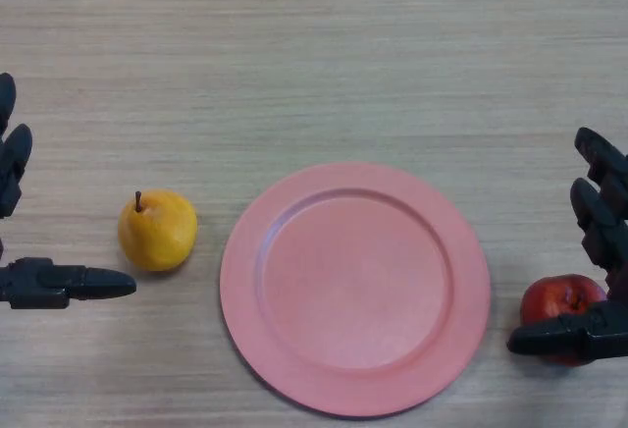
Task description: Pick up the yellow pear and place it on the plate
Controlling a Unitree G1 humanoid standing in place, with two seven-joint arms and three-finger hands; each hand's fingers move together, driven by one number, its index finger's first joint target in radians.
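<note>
presently, head view: yellow pear (157, 231) is listed upright on the wooden table (314, 55), stem up, just beside the left rim of the pink plate (245, 281), not touching it. the plate is shown bare. left hand (44, 284) is recorded at the view's left edge, fingers spread and straight, thumb pointing at the pear, nothing held. right hand (589, 330) is recorded at the right edge, likewise spread, its thumb lying across the front of a red apple (557, 300), which is not gripped. step judged in hand: approach, pear not yet grasped. next move is judged to call for the left hand to be closed around the pear, then lifted over the plate rim.
</note>
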